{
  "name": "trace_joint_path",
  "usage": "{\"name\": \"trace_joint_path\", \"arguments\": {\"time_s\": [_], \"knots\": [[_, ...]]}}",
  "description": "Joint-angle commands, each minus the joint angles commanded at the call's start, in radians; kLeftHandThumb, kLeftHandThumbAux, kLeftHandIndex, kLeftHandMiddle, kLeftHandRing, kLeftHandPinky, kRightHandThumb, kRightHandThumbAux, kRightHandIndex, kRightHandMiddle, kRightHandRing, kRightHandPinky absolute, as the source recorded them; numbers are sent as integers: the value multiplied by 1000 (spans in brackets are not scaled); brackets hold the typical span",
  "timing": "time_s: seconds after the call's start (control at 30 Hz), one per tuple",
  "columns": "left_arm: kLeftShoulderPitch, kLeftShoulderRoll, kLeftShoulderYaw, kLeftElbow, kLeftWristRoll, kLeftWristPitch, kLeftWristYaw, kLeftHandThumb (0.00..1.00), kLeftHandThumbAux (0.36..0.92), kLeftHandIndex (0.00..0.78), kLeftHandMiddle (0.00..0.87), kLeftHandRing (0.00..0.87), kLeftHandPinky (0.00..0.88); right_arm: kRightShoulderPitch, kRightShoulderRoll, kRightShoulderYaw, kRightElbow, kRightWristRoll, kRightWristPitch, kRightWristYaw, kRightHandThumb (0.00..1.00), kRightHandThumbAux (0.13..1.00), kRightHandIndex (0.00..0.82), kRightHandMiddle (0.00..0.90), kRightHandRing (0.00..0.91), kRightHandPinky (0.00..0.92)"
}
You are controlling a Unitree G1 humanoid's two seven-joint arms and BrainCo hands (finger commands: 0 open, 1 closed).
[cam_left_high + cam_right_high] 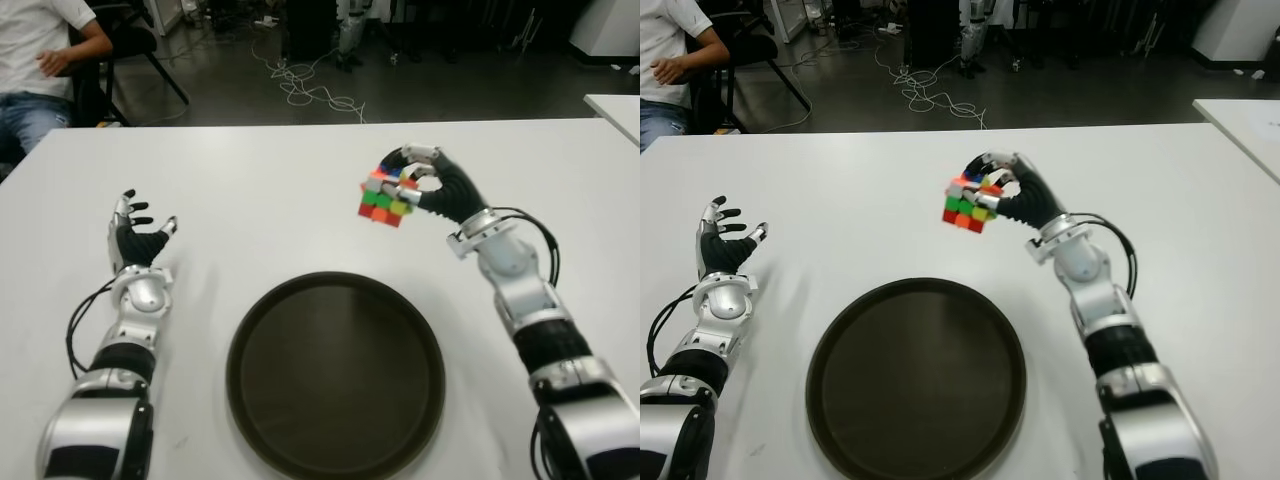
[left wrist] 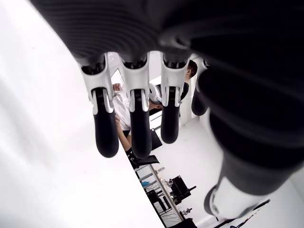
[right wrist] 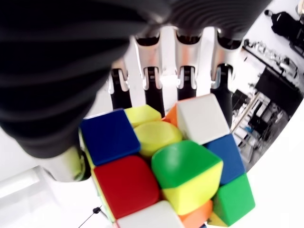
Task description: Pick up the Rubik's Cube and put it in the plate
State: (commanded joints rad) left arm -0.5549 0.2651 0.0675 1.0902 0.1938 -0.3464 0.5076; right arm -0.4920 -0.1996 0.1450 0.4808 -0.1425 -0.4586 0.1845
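Right eye view showed the right hand (image 1: 1020, 195) holding the Rubik's Cube (image 1: 968, 205) aloft beyond the plate (image 1: 830, 400); it would do well to carry it over the plate's middle and lower before releasing. Its fingers (image 3: 153, 92) curled around the cube. The left hand (image 1: 135, 235), fingers spread and empty, showed left of the plate.

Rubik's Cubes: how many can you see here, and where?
1. The only Rubik's Cube is gripped in the robot's right hand, beyond the plate's far right edge. The left hand shows open and holds nothing, left of the plate. None looks hidden.
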Motion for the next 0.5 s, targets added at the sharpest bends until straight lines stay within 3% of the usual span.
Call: {"name": "trace_joint_path", "arguments": {"time_s": [0.23,0.43,0.5], "knots": [[2,1,-6,-4,9,0,8,146,783,121,221,283,402,50,10,41,-113,6,61,76,696,717,436,804,831,828],[4,2,-9,-6,12,0,9,133,793,120,225,295,431,64,11,63,-151,42,100,174,691,717,437,807,831,827],[3,3,-11,-3,15,2,14,129,797,119,225,300,441,72,5,71,-190,79,146,238,691,718,437,809,829,823]]}}
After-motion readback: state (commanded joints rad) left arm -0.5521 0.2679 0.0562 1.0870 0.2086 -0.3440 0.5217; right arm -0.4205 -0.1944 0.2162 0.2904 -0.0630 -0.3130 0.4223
